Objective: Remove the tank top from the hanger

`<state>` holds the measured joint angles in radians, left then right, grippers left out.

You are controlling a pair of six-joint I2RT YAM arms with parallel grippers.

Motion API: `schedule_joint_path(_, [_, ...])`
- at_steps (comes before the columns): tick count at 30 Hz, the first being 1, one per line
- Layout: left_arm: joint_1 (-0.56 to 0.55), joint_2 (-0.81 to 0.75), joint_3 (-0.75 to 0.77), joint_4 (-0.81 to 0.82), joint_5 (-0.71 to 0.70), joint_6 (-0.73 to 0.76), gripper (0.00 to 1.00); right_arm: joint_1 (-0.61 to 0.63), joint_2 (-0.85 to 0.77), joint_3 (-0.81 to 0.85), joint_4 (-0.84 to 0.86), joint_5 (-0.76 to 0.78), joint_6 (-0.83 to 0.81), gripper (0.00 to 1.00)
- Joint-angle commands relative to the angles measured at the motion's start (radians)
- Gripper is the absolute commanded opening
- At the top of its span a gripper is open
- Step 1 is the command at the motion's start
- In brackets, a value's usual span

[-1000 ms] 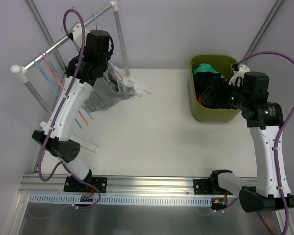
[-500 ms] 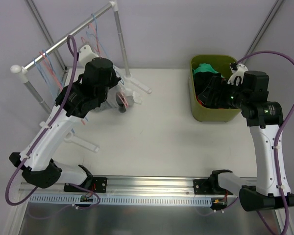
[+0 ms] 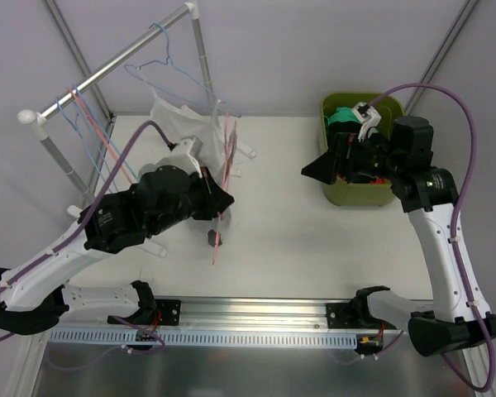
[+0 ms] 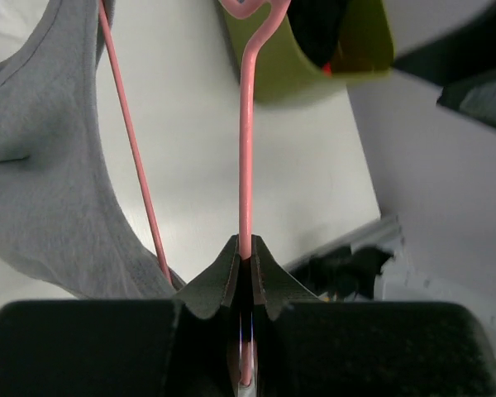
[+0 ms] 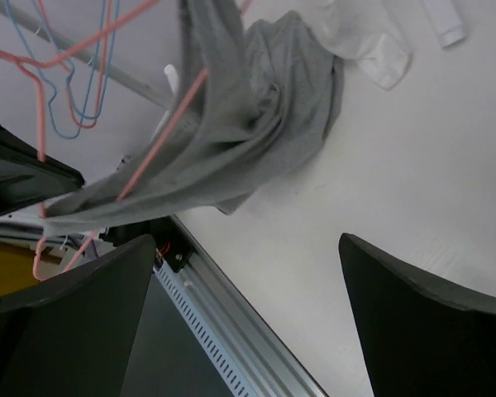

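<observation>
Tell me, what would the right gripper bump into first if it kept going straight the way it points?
Probably the grey tank top, draped on the pink hanger that the left gripper holds. It lies straight ahead of the open right gripper, though depth is hard to judge.

Both arms wore smooth white shells along their long links, with chunky black housings at the joints and black bases. The left arm (image 3: 62, 252) carried a purple cable (image 3: 128, 147) that looped loose above its wrist. The right arm (image 3: 446, 248) had a matching purple cable (image 3: 422, 85), pinned to its shell by small white ties. The left gripper (image 4: 246, 248) had black wedge-shaped fingers (image 4: 215, 285) on a wide matt black block. The right gripper (image 5: 246, 240) had broad, dark fingers (image 5: 430, 322) with blunt corners.
</observation>
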<state>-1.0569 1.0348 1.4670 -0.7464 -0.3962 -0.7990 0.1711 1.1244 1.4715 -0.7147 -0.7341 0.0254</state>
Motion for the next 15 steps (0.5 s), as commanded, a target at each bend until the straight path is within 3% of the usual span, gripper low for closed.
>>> schedule_joint_path(1, [-0.102, -0.005, -0.060, 0.035, 0.209, 0.021, 0.00, 0.088, 0.011, -0.033, 0.125, -0.095, 0.034, 0.99])
schedule_joint_path(4, [-0.149, -0.010, -0.086, 0.077, 0.282, 0.041, 0.00, 0.195, 0.021, -0.091, 0.167, 0.100, 0.070, 0.97])
schedule_joint_path(6, [-0.149, -0.025, -0.106, 0.134, 0.307, 0.020, 0.00, 0.221, 0.031, -0.141, 0.223, 0.143, 0.117, 0.95])
schedule_joint_path(9, [-0.149, -0.033, -0.113, 0.197, 0.310, -0.023, 0.00, 0.269, 0.061, -0.175, 0.264, 0.191, 0.140, 0.86])
schedule_joint_path(10, [-0.149, -0.029, -0.105, 0.206, 0.318, -0.025, 0.00, 0.296, 0.074, -0.174, 0.267, 0.190, 0.139, 0.77])
schedule_joint_path(15, [-0.149, 0.042, -0.053, 0.222, 0.379, -0.035, 0.00, 0.346, 0.118, -0.162, 0.287, 0.240, 0.122, 0.56])
